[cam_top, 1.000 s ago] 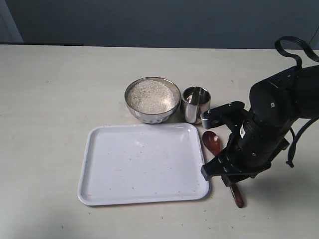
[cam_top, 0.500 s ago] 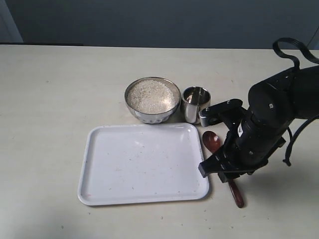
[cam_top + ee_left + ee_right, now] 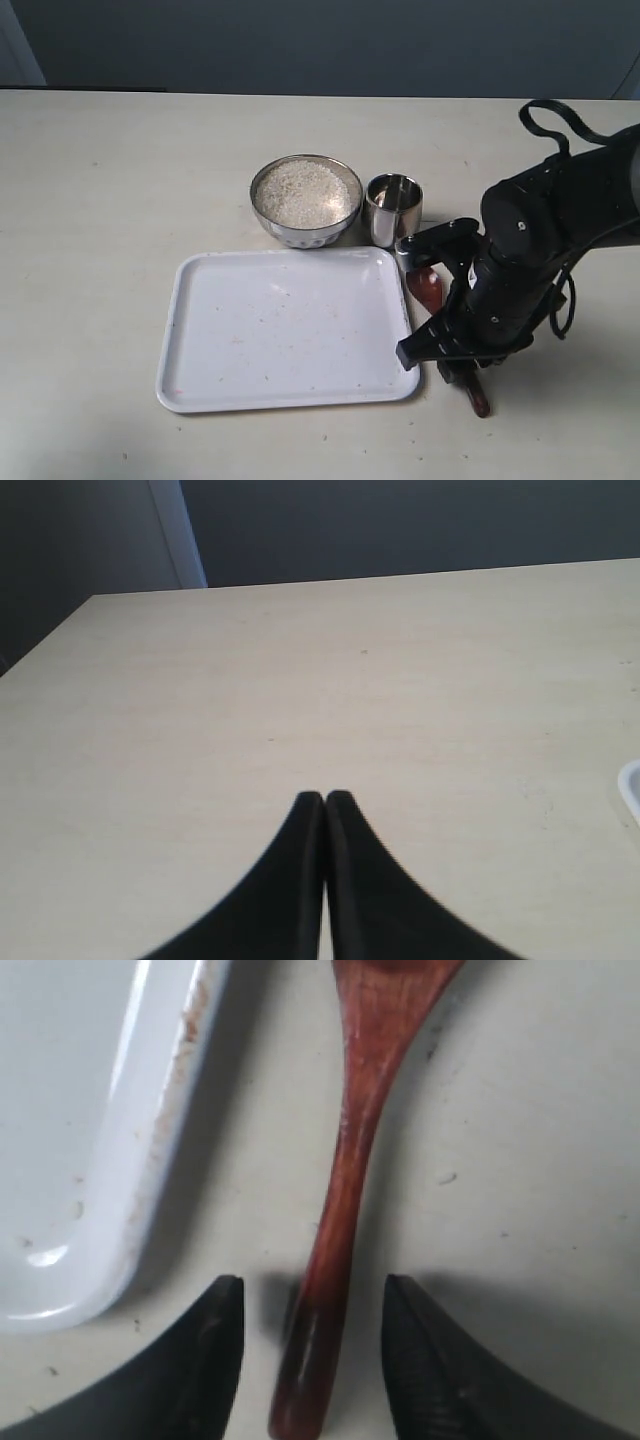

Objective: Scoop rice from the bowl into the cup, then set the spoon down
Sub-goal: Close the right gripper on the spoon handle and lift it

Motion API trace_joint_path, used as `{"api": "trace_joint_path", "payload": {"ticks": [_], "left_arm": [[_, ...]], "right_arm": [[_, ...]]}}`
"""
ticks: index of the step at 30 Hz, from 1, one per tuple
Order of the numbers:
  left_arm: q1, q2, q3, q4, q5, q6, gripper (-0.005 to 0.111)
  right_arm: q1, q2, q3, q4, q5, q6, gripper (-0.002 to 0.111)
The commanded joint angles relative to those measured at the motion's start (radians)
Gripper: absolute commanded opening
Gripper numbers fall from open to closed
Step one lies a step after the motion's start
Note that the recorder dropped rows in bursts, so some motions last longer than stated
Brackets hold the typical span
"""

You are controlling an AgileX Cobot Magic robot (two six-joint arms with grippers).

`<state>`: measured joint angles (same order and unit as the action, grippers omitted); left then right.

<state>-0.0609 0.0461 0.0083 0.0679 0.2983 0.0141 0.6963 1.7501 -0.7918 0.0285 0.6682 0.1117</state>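
Lowered since earlier, the released right pincer (image 3: 312, 1295) straddles the handle of the dark reddish-brown glossy wooden spoon (image 3: 362, 1110) on the desk (image 3: 530, 1160); pickup step, likely clenching next.

Spoon (image 3: 426, 288): the right arm covers most of it in the exterior view, with only part of the scoop and the handle tip peeking out. The right wrist view chops off the scoop end.
Tray (image 3: 150, 1150): cut by the right wrist view's edge, and a mere sliver in the left wrist view.
Right gripper (image 3: 312, 1285): fingers buried under the arm in the exterior view.
Cup (image 3: 393, 208): contents too small to tell.
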Motion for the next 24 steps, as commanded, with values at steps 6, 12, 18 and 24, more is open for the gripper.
{"api": "trace_joint_path", "payload": {"ticks": [6, 12, 18, 24], "left_arm": [[-0.002, 0.001, -0.008, 0.000, -0.008, -0.005, 0.001], [-0.002, 0.001, -0.008, 0.000, -0.008, -0.005, 0.001], [-0.002, 0.001, -0.008, 0.000, -0.008, -0.005, 0.001], [-0.002, 0.001, -0.008, 0.000, -0.008, -0.005, 0.001]], "right_arm": [[0.002, 0.060, 0.001, 0.001, -0.005, -0.002, 0.041], [0.002, 0.064, 0.001, 0.001, 0.026, -0.006, 0.001], [0.002, 0.043, -0.008, -0.059, 0.161, -0.015, 0.000], [0.002, -0.018, -0.036, -0.068, 0.279, -0.076, 0.000]]}}
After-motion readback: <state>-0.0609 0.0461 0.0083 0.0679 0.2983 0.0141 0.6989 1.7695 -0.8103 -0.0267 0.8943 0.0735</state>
